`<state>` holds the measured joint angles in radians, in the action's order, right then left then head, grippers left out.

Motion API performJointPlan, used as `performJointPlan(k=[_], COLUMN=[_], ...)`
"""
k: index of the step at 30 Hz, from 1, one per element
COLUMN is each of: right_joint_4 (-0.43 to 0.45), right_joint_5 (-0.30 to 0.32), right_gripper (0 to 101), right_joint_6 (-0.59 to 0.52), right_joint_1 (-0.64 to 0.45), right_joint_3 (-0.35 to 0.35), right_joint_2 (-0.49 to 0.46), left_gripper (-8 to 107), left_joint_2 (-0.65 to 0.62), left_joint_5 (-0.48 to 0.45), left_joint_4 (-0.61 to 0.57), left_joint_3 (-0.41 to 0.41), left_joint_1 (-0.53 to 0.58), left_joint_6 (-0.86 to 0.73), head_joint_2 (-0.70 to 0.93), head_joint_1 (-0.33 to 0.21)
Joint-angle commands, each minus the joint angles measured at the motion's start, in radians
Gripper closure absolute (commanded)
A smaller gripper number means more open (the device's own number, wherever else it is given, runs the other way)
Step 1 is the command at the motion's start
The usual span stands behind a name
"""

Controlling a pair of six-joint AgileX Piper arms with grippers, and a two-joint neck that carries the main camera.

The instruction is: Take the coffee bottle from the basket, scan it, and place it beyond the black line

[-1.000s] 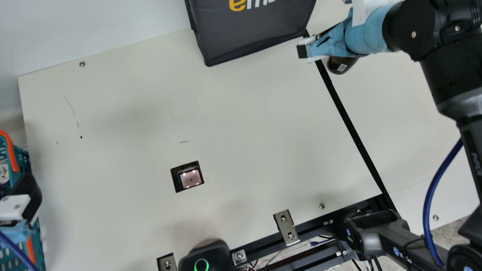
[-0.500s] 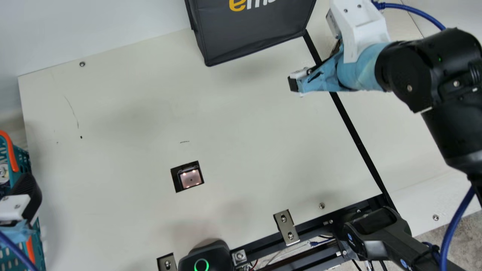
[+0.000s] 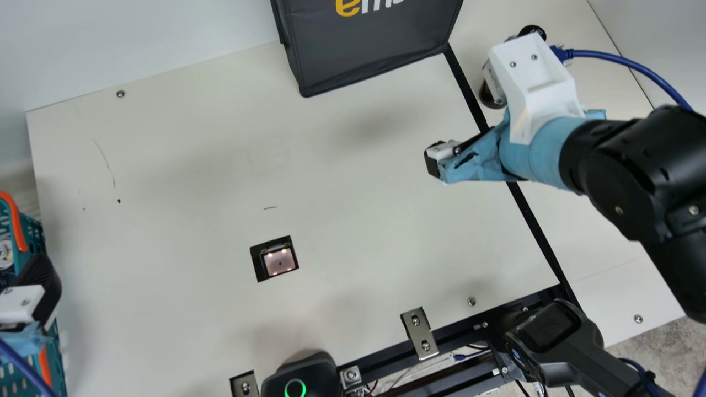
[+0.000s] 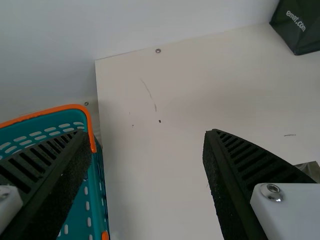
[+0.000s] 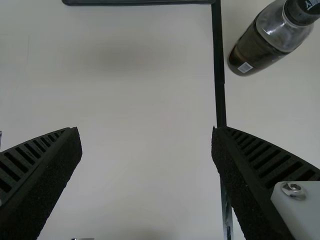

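Right claw point(image 3: 436, 160) hangs over the worktop point(image 3: 342, 165), its ribbed black fingers point(image 5: 260, 175) spread wide apart. Seen from its own wrist, the black line point(image 3: 524, 207) passes beneath one of them. Light blue wrapping point(image 3: 529, 151) covers the part just behind the claw, under a white mount point(image 3: 538, 77) with a dark blue cable point(image 3: 623, 59).

Near that mount, past the black line, is the coffee bottle point(image 5: 265, 40): dark cap, clear shoulder, brown contents and a small pale label low on its side. It looks upright, its base close to the line but apart from the claw; in the main view the mount hides part of it.

On the line's other side, a dark bag point(image 3: 369, 44) with a yellow and white print sits at the back, a corner meeting the line. The lit scanner window point(image 3: 279, 262) is set into the worktop well apart from both.

Farthest over, the left claw point(image 3: 47, 284) is beside the teal, orange-rimmed basket point(image 4: 75, 107), partly overlapping it in view, its fingers also wide apart.
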<state>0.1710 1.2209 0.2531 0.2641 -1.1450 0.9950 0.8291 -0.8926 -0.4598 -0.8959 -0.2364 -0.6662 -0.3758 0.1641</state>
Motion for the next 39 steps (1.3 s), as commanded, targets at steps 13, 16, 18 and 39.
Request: performJointPlan(k=[13,16,18,39], right_joint_4=[0.036,0.039,0.041,0.043], right_joint_5=[-0.001,-0.001,-0.001,-0.001], right_gripper=[10,10,10,10], right_joint_6=[0.088,0.097,0.103,0.113], right_joint_1=[0.070,0.074,0.077,0.078], right_joint_3=[0.101,0.115,0.124,0.135], right_joint_2=[-0.093,-0.104,-0.110,-0.118], left_gripper=[9,9,9,9], left_joint_2=[0.000,0.000,0.000,0.000], left_joint_5=[0.000,0.000,0.000,0.000], left_joint_4=[0.000,0.000,0.000,0.000], left_joint_3=[0.000,0.000,0.000,0.000], left_joint_1=[0.000,0.000,0.000,0.000], left_joint_6=[0.000,0.000,0.000,0.000], head_joint_2=[-0.001,-0.001,-0.001,0.186], head_joint_1=[-0.026,-0.026,-0.026,-0.026])
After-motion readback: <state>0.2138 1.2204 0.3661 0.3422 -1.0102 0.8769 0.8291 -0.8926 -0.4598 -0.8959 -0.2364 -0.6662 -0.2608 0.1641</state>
